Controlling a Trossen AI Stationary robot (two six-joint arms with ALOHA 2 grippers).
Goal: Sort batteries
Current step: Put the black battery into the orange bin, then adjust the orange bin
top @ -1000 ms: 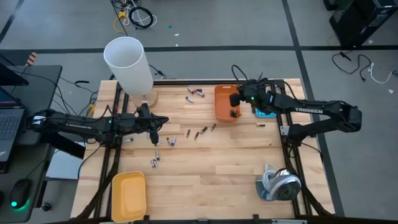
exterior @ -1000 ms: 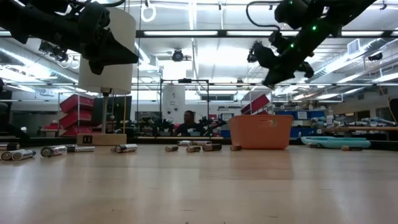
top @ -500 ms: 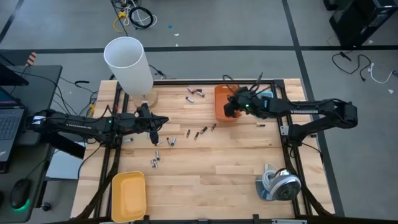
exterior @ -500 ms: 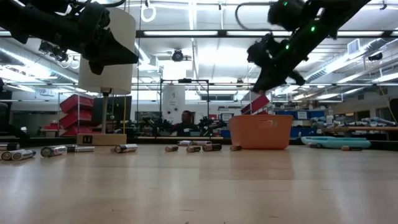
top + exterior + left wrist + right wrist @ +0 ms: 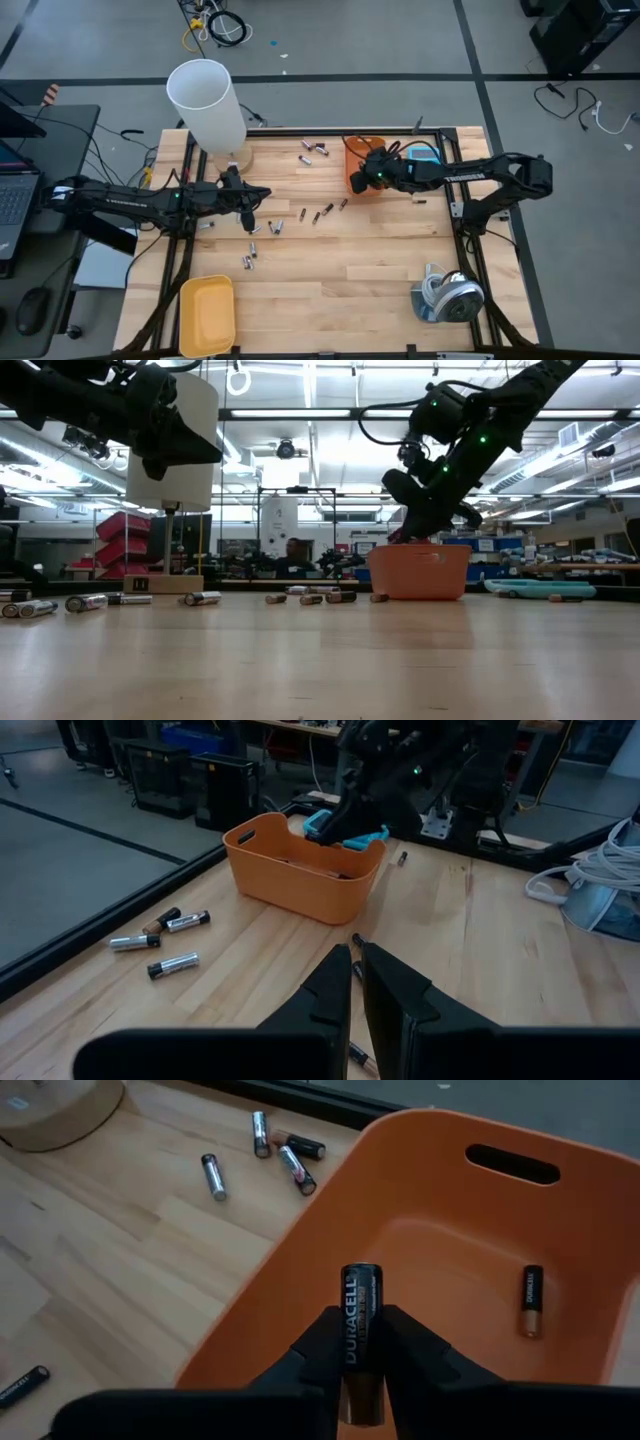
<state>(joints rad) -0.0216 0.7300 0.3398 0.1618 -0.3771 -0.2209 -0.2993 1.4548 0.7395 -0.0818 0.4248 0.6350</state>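
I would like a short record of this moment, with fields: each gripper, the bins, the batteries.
right gripper: over the orange bin, a black battery upright between its fingers
left gripper: fingers nearly together, holding nothing visible, above the table near the white cylinder
orange bin: one battery lying inside
yellow bin: at the table's near left corner, nothing visible in it
loose batteries: scattered on the table, some beside the orange bin, some near the left gripper

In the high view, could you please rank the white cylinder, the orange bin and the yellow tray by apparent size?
1. white cylinder, though it stands tall, nearer the camera, so this is unsure.
2. yellow tray.
3. orange bin, partly covered by the right arm.
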